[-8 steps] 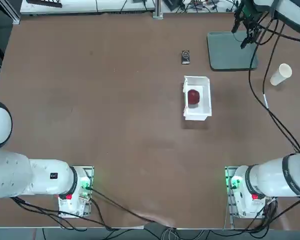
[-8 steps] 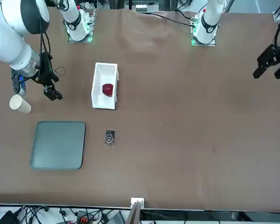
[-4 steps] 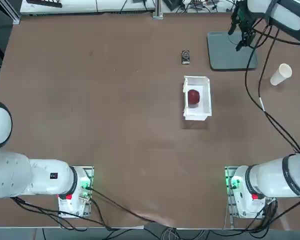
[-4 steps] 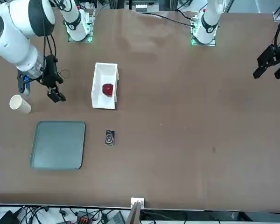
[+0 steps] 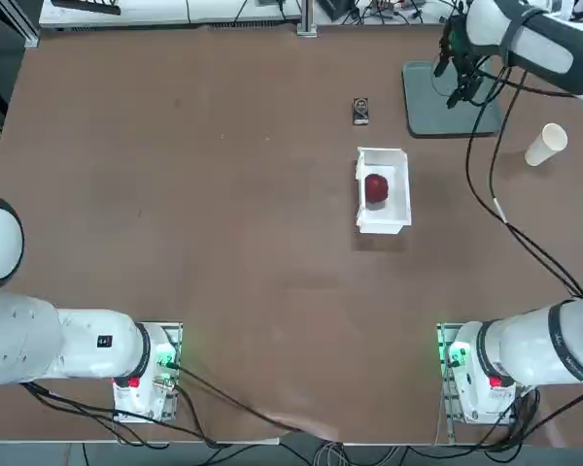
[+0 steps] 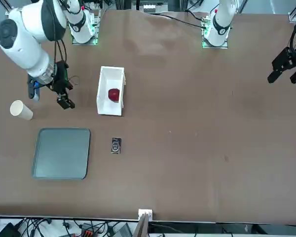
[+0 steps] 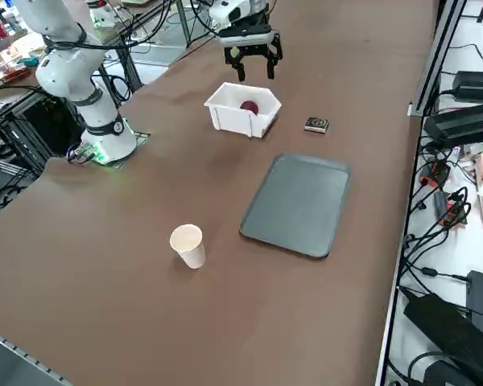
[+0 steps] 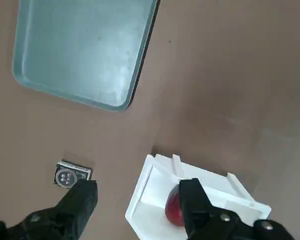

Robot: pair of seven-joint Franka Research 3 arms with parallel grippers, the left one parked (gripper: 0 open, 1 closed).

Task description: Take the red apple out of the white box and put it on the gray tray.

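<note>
Above the table, raised in the air between the gray tray (image 6: 61, 153) and the white box (image 6: 111, 91), the right gripper (image 6: 65, 100) is hanging with its jaws spread wide and nothing between them. The wrist view is showing both black fingers (image 8: 77, 200) apart, with the box's corner and the red apple (image 8: 174, 210) lying just beyond them, so the camera is already looking toward the fruit, probably to line up a descent.

The red apple is sitting inside the white box, toward the end farther from the robot, resting on the box floor and untouched. It is not yet picked, so the task is standing at its reaching stage. The thin walls are rising close around the fruit, which is likely calling for a straight drop from above with the fingers straddling it.

The gray tray is lying bare, far from the robot's base on its right, well apart from the box, ready to receive the fruit. A small black square device (image 5: 360, 110) is lying beside the tray, and a white paper cup (image 5: 545, 145) is standing upright nearby, both clear of the likely path.
</note>
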